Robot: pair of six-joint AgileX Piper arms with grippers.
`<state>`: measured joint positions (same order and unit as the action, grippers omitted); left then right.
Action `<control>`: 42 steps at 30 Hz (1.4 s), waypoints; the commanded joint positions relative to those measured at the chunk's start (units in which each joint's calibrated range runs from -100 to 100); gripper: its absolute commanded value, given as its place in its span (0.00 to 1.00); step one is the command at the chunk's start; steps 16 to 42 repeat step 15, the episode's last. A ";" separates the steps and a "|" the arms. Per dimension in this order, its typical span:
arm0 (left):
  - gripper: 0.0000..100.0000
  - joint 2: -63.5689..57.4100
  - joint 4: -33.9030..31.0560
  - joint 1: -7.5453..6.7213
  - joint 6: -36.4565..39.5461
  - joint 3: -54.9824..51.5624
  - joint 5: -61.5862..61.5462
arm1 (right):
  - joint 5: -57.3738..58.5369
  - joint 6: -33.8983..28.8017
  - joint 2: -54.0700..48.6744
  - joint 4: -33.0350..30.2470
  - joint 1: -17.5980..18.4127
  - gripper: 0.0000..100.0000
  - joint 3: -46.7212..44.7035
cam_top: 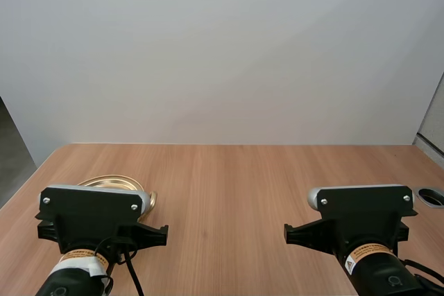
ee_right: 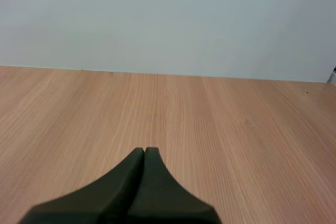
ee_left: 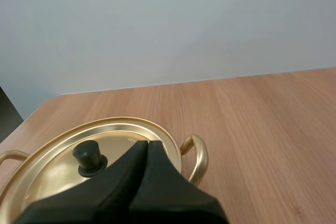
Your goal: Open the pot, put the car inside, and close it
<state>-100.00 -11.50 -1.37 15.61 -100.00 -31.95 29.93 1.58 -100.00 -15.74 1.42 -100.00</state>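
A gold pot (ee_left: 197, 156) stands on the wooden table with its gold lid (ee_left: 58, 163) on; the lid has a black knob (ee_left: 89, 157). My left gripper (ee_left: 147, 144) hovers just above the lid's near side, fingers pressed together as one dark wedge, holding nothing. From the high view, the pot's rim (cam_top: 111, 182) peeks out behind my left arm (cam_top: 94, 218). My right gripper (ee_right: 144, 152) is shut too, over bare wood. My right arm (cam_top: 361, 220) sits at the near right.
A grey round cable hole (cam_top: 431, 197) lies in the tabletop at the right edge. The table's left edge (cam_top: 28, 178) drops off beside the pot. A plain wall rises behind the table's far edge (cam_top: 229, 145).
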 commanded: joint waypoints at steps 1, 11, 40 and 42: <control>0.00 0.00 0.08 -0.03 -0.03 0.00 -0.01 | -0.05 -0.05 0.00 0.03 0.04 0.00 0.00; 0.00 0.00 0.08 -0.03 -0.03 0.00 -0.01 | -0.81 13.40 0.00 13.30 -2.54 0.00 0.00; 0.00 0.00 0.08 -0.03 -0.03 0.00 -0.01 | -0.81 13.74 0.00 14.64 -2.54 0.00 0.00; 0.00 0.00 0.08 -0.03 -0.03 0.00 -0.01 | -0.81 13.74 0.00 14.64 -2.54 0.00 0.00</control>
